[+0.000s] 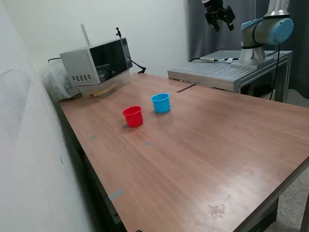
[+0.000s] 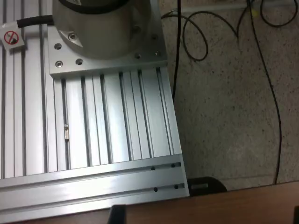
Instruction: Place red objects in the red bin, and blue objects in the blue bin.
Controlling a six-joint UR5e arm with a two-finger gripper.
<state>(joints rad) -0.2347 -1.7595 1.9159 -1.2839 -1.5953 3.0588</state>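
The red bin (image 1: 133, 116) and the blue bin (image 1: 161, 103) are placed side by side near the middle of the desk (image 1: 207, 154). No cubes are seen. A microwave (image 1: 99, 65) is kept at the far corner. The gripper (image 1: 219, 18) is raised above the aluminium base (image 1: 217, 72), fingers spread, holding nothing.

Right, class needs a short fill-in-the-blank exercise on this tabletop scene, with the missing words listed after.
1. On the wooden table, the small red plastic cup stands beside a light-____ plastic cup.
2. Both cups stand ____, openings facing up.
3. The robot's claw hangs high above the ribbed ____ base plate, far from both cups.
4. No small ____ are visible on the table.

Missing words: blue; upright; aluminium; cubes
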